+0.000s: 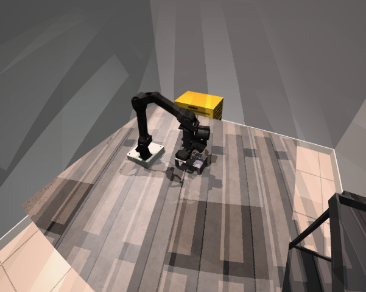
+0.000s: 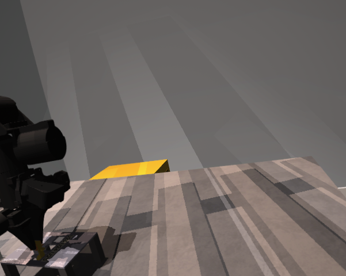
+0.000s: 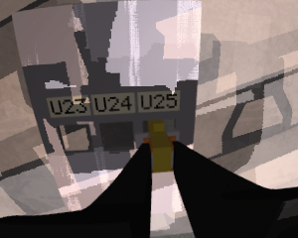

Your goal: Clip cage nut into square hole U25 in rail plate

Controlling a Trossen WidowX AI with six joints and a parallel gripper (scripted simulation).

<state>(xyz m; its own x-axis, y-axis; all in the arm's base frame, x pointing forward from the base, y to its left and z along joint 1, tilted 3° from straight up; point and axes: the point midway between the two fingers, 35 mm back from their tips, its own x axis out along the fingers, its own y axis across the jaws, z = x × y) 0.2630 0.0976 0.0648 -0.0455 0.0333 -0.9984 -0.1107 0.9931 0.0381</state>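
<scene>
Top view, plank-patterned tabletop point(image 1: 207, 194) point(image 2: 178, 225), grey walls point(image 1: 207, 47) point(image 2: 167, 89), pale tiled floor point(image 1: 315, 182).

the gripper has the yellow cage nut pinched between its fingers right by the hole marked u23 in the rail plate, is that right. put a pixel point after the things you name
The hole is wrong: the wrist view shows the cage nut point(image 2: 39, 250) point(image 3: 161, 154) at the one marked U25. The gripper point(image 2: 38, 245) point(image 3: 160, 149) does have it pinched between its fingers.

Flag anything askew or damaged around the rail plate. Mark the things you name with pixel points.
Nothing stands out: the rail plate point(image 2: 58, 260) point(image 3: 154, 59) stands upright on its legs, and the hand point(image 2: 38, 242) point(image 3: 160, 149) grips the cage nut point(image 2: 40, 250) point(image 3: 162, 156) at U25. Whether its wings are hooked is hidden.
</scene>
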